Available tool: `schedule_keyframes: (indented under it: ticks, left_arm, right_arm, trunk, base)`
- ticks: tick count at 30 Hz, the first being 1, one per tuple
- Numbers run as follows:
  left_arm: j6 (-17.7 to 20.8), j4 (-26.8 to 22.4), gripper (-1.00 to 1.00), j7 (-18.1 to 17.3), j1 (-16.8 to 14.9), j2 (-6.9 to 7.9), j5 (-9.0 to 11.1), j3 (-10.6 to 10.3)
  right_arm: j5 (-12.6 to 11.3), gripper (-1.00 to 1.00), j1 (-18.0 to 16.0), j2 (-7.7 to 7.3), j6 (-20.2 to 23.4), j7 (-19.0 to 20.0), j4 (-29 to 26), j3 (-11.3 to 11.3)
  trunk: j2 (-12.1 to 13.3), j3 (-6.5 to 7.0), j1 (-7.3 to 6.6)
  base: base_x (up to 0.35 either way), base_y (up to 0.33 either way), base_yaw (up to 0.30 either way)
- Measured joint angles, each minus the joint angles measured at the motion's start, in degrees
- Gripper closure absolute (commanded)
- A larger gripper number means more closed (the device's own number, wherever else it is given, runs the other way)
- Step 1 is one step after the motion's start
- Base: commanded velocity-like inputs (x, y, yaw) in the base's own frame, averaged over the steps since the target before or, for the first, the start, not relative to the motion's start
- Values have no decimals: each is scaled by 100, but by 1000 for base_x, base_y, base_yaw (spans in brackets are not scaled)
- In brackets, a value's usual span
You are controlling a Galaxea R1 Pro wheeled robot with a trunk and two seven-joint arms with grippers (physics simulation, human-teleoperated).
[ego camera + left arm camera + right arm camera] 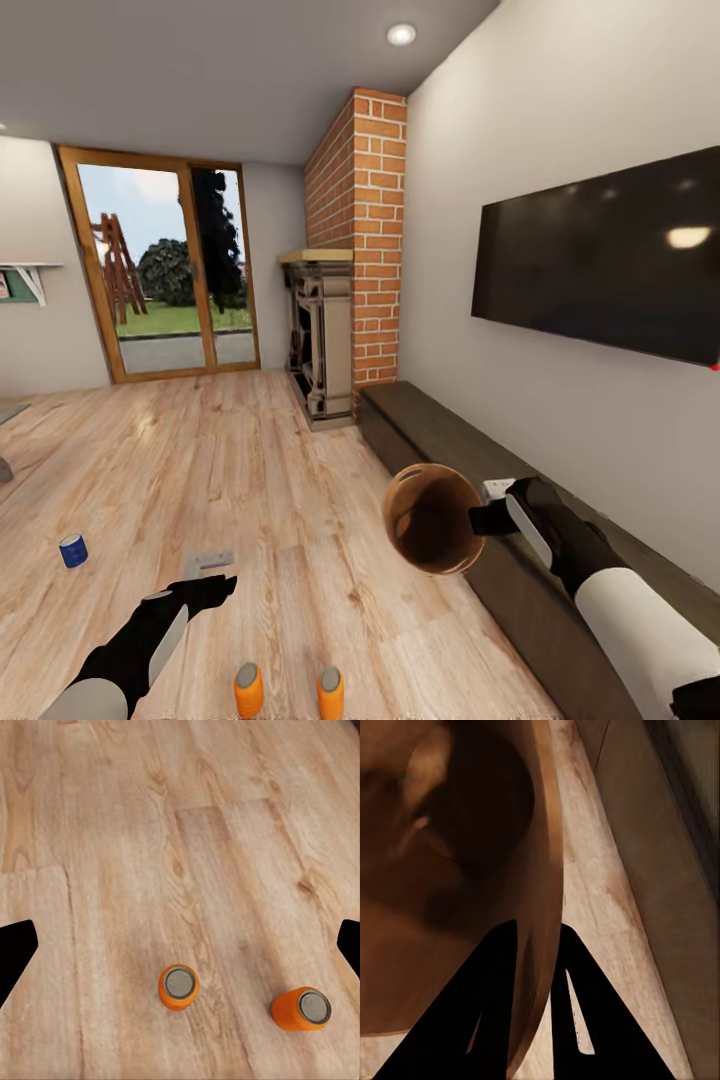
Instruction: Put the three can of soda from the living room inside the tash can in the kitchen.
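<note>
Jaws of the left gripper [205, 588] spread wide above two orange cans [178, 987] upright on the wood floor [250, 470]; head view adds a blue can [73, 550] farther left; right gripper [480, 518] clamps the trash can's [432, 518] rim, held tilted in the air

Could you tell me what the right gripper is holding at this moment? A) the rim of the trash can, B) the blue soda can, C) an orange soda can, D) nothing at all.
A: the right gripper has its jaws closed over the rim of the trash can, held off the floor with its brown inside facing the camera.
</note>
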Motion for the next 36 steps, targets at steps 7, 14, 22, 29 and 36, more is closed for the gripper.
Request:
schedule_keyframes:
  ticks: [7, 14, 22, 29, 36]
  left_arm:
    - [-9, -1, -100, 10, -7, -1, -9, 0]
    - [-10, 1, -100, 13, -6, -2, -9, 0]
    - [-17, 1, -100, 13, -4, -5, -7, 0]
    - [-18, 7, -100, 19, -7, -8, -10, 0]
    - [-18, 8, -100, 14, -7, -8, -10, -10]
  right_arm:
    - [28, 100, -385, 51, 198, -19, 9, 10]
    - [-2, 100, -707, 59, 734, -18, 4, 17]
    - [-38, 100, -850, 57, 736, -15, 5, 18]
    - [-50, 100, -866, 60, 736, -22, 36, 31]
    - [-9, 100, -868, 53, 736, -26, 40, 41]
  trunk:
    - [-281, -187, 154]
    - [-561, -375, 308]
    - [-882, -588, 484]
    - [-1163, -774, 638]
    - [-1443, -961, 791]
  base:
    - [0, 0, 0]
    - [0, 0, 0]
    - [0, 0, 0]
    - [0, 0, 0]
    - [0, 0, 0]
